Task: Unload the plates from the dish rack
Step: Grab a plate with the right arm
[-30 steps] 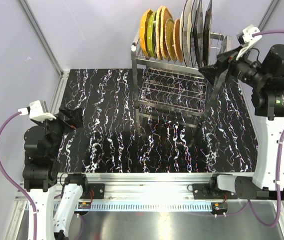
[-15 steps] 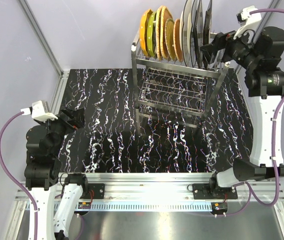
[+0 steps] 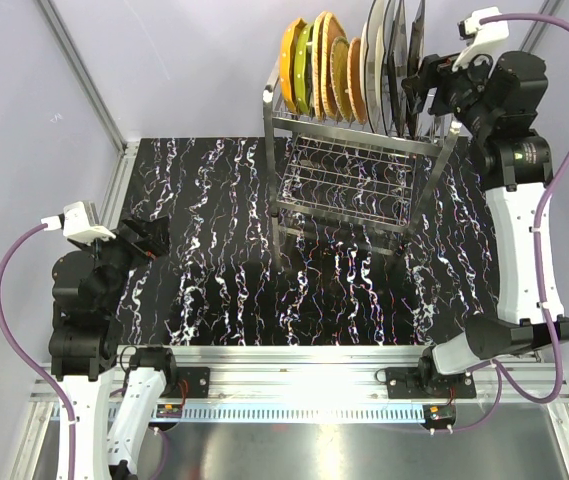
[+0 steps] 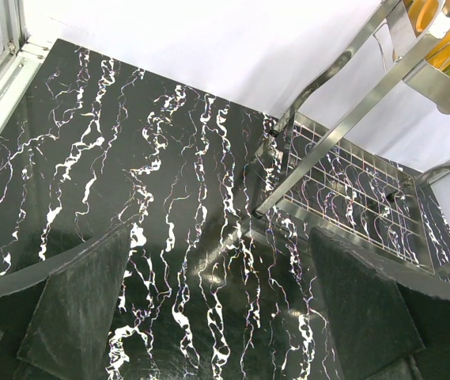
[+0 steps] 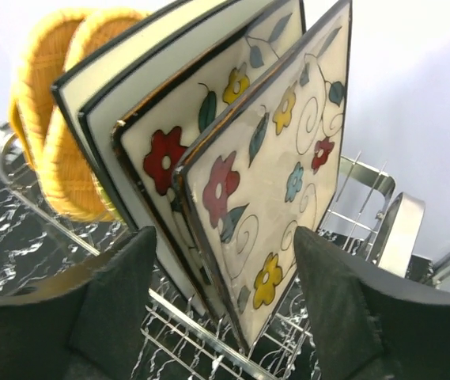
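The dish rack [image 3: 344, 142] stands at the back of the table, with its plates upright in the top tier. From the left they are an orange one [image 3: 291, 62], a green one [image 3: 304, 62], wicker ones [image 3: 330, 60] and square ones [image 3: 399, 62]. My right gripper [image 3: 416, 88] is at the row's right end. In the right wrist view it [image 5: 232, 309] is open. Its fingers [image 5: 118, 305] straddle the lower corner of the nearest square floral plate [image 5: 276, 174] without touching it. My left gripper [image 3: 154, 238] hovers open over the table's left side, holding nothing [image 4: 221, 317].
Behind the nearest floral plate stand a second floral plate [image 5: 197, 131], white square plates [image 5: 102, 91] and wicker plates [image 5: 47, 119]. The rack's lower tier [image 4: 351, 190] is a bare wire grid, and its front leg [image 4: 284, 154] stands ahead of my left gripper. Metal rails edge the black marbled table [image 3: 214, 270].
My right arm has moved straight back, from beside the rack's right post to the rightmost plate. Its jaws have narrowed a little. The left arm shifted slightly.
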Motion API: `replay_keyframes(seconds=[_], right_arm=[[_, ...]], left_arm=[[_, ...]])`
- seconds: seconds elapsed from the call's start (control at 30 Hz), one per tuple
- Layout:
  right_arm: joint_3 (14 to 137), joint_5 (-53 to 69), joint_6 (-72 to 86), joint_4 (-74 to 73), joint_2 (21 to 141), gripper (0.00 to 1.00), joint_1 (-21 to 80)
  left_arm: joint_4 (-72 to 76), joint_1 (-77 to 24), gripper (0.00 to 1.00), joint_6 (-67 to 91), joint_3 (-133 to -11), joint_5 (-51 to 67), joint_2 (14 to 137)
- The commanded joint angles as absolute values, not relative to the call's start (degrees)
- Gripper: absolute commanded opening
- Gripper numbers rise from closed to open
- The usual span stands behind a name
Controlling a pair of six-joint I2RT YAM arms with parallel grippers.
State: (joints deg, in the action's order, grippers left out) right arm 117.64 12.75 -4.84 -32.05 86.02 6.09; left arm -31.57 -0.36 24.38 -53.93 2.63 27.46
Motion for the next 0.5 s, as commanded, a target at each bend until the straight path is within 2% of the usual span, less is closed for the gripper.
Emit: replay_keyframes(seconds=[0.0,0.2,0.23,0.47], right_arm=[[115.4,7.5,-6.9,-27.2,85.8,0.74,7.6],[111.8,4.7,-8.9,-23.5,86.0,0.54,8.3],[111.4,4.5,-9.4,-22.5,86.1,0.48,8.3],[106.1,3.7,-11.7,-17.9,85.3,0.37,9.6]], left_arm=[[-29.4,-0.1,0.99,24.6,-53.9,3.5,26.9],[-29.3,-0.1,0.99,24.6,-53.7,3.5,26.8],[-29.1,-0.1,0.99,24.6,-53.7,3.5,26.8],[-28.7,-0.1,0.99,25.0,-53.8,3.7,27.2]])
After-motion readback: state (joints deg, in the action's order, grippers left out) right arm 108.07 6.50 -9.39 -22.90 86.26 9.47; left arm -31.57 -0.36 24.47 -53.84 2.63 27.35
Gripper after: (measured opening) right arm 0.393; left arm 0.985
